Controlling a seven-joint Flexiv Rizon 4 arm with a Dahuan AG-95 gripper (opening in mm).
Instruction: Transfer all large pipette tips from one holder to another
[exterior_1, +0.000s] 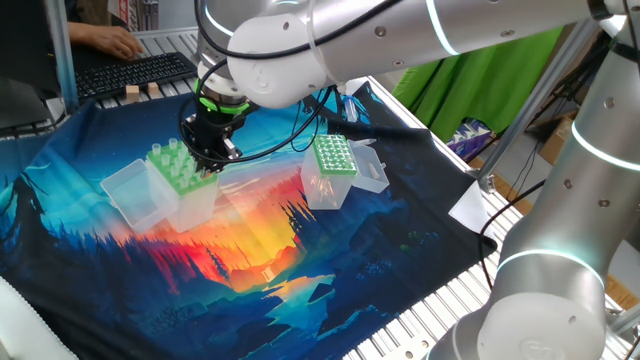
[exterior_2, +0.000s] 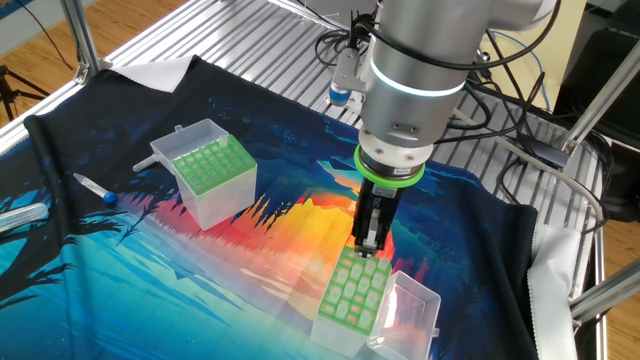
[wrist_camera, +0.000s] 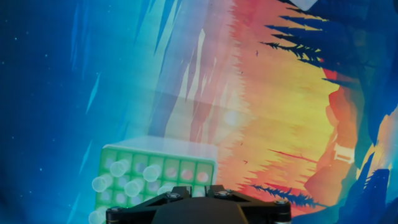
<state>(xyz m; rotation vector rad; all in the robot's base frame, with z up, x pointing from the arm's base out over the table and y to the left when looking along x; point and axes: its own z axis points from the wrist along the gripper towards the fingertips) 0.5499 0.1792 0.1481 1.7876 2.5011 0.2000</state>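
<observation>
Plastic tips (exterior_1: 170, 156): translucent whitish cones, standing wide end up in the light-green rack (exterior_1: 186, 180) at left of centre in one fixed view. In the hand view they show as pale round tops at the lower left.
Handling: you should expect them to be very light, thin-walled and slick. A hard squeeze may bend or flick one away.
Where to grip: take one tip at its wide collar just above the plate, and lift it straight up so it does not snag in its hole.
Gripper (exterior_2: 367, 243): points down over the far edge of the wide-holed rack. The fingers look close together, but you cannot tell whether they pinch a tip or nothing.
Target rack (exterior_1: 333, 155): darker green with fine holes, well apart, right of centre.
Cloth (exterior_1: 250, 240): soft printed sunset scene under both racks, so either rack may slide.
Writing: no brand, label or lettering is readable on the racks, the tips or the arm.
</observation>
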